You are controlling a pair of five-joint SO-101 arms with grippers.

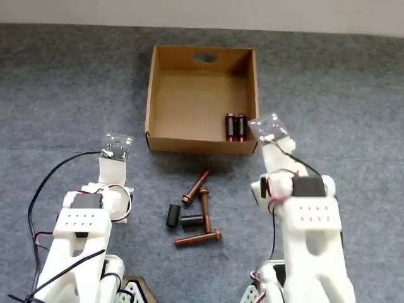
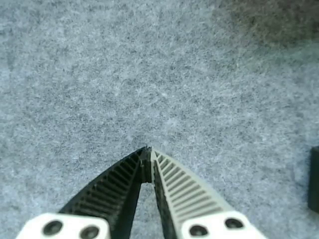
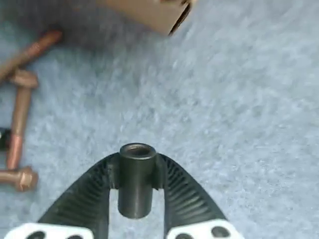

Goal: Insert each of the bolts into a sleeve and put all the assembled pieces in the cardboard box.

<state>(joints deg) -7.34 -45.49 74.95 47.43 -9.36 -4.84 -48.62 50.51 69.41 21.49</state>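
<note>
**High view**
- Table (image 1: 353,76): grey felt-like covering, carrying every item listed.
- Cardboard box (image 1: 150,107): open-topped, toward the table's far edge, roughly midway along it.
- Assembled pieces (image 1: 235,127): two, side by side and touching, in the box's near right corner, against its near wall.
- Bolts (image 1: 204,208): three, copper-coloured, loose on the table just on the near side of the box, between the two arms. One lies slanted closest to the box. One runs lengthwise below it. One lies crosswise, closest to the table's near edge.
- Loose sleeves (image 1: 172,215): two, black, just beside the bolts on the left arm's side. One lies close against the lengthwise bolt.
- Left gripper (image 1: 118,146): off the box's near left corner, apart from the bolts.
- Right gripper (image 1: 271,129): at the box's near right corner.

**Left wrist view**
- Left gripper (image 2: 148,152): jaws closed tip to tip with nothing between them, above bare table covering.
- Dark object (image 2: 314,179): cut off at the picture's border, so I cannot tell what it is.

**Right wrist view**
- Right gripper (image 3: 135,160): jaws narrowed and clamped around the held sleeve.
- Held sleeve (image 3: 135,191): black, its open bore pointing away from the wrist, raised off the table.
- Bolts (image 3: 20,114): on the table beyond the jaws, well apart from the held sleeve.
- Cardboard box (image 3: 154,12): one corner showing beyond the gripper.
</note>
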